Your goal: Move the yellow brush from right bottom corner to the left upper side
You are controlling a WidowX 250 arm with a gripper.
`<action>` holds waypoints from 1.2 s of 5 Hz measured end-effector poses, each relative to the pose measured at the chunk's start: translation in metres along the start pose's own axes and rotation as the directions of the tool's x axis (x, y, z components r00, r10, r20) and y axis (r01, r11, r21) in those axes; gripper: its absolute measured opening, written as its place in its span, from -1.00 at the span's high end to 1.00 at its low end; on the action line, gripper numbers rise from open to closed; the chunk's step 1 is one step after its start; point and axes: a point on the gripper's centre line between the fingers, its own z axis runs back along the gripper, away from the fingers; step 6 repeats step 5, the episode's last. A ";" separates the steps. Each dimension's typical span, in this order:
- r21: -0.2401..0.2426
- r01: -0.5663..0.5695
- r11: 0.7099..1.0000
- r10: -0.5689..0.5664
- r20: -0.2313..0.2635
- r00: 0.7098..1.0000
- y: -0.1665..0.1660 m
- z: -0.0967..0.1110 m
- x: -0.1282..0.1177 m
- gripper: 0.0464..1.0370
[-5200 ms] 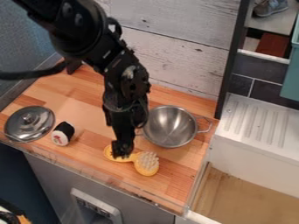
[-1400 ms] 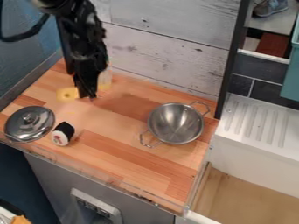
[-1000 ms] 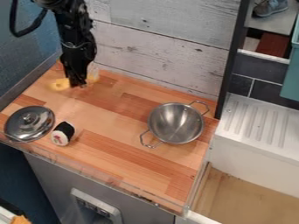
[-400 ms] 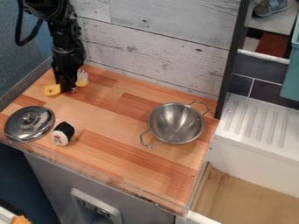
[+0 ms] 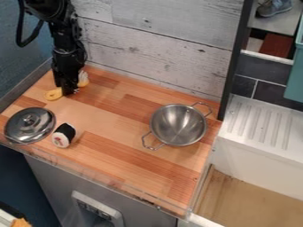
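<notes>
The black gripper (image 5: 70, 91) hangs low over the back left part of the wooden counter, in front of the middle of the yellow brush (image 5: 54, 94). The brush's looped handle end shows at the gripper's left, near the left wall. Its pale bristled head peeks out at the right, toward the back wall. The gripper hides the middle of the brush.
A steel pot (image 5: 178, 124) with two handles stands right of centre. At the left front are a round metal lid (image 5: 29, 125) and a black and white sushi toy (image 5: 63, 135). A white sink (image 5: 254, 146) adjoins the right side.
The gripper and brush have gone from the front middle to the back left. The pot has shifted slightly right and turned. Lately the arm barely moved, while the brush's handle end dipped a little.
</notes>
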 end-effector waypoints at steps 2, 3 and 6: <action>0.014 -0.020 1.000 0.020 0.015 1.000 -0.009 0.010 -0.009 -0.94; 0.064 -0.058 0.996 0.055 0.062 0.997 -0.001 0.041 -0.013 -0.93; 0.064 -0.068 0.996 0.058 0.143 0.988 -0.001 0.064 -0.020 -0.93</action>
